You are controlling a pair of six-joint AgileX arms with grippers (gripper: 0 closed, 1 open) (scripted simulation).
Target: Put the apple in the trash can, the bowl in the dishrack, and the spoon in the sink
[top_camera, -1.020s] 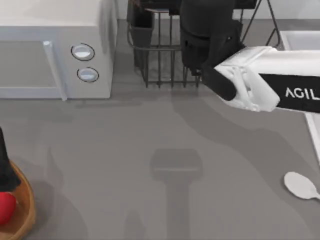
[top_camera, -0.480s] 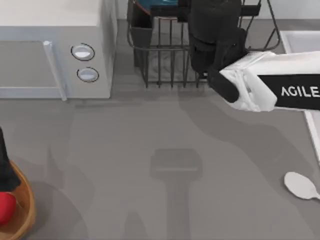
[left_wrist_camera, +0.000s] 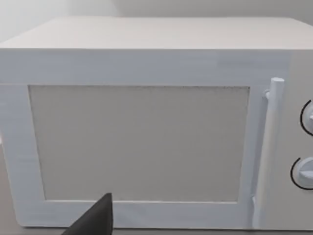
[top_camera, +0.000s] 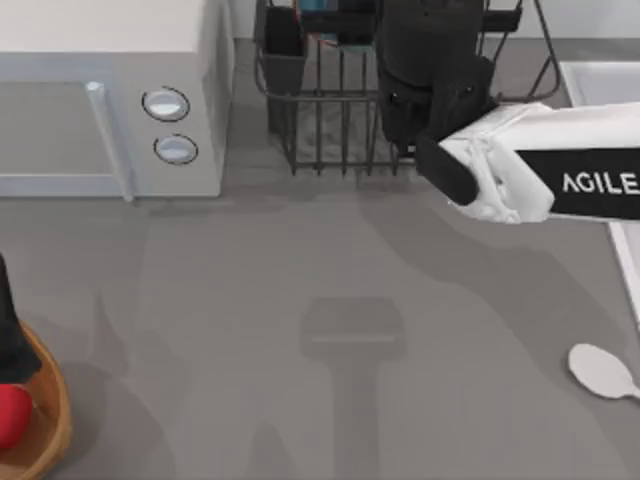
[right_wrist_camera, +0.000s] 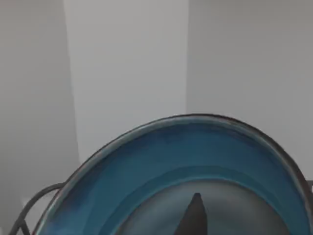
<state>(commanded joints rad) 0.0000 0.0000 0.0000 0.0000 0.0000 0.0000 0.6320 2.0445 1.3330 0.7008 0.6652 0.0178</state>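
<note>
Grey bench (top_camera: pixel 300 260), right arm's jaws over the dishrack (top_camera: pixel 320 110) at 12 o'clock.
Bowl (right_wrist_camera: pixel 186 161) beneath; jaw state unclear. Apple (top_camera: pixel 10 415) in trash can (top_camera: pixel 50 420), 8 o'clock.

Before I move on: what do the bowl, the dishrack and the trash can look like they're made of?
Bowl: probably glazed ceramic; glossy teal surface with a thin darker rim. Dishrack: looks like black coated metal wire, thin upright bars. Trash can: wood-coloured, tan-orange with a thick brown rim; could be wood or plastic, since no grain shows.
</note>
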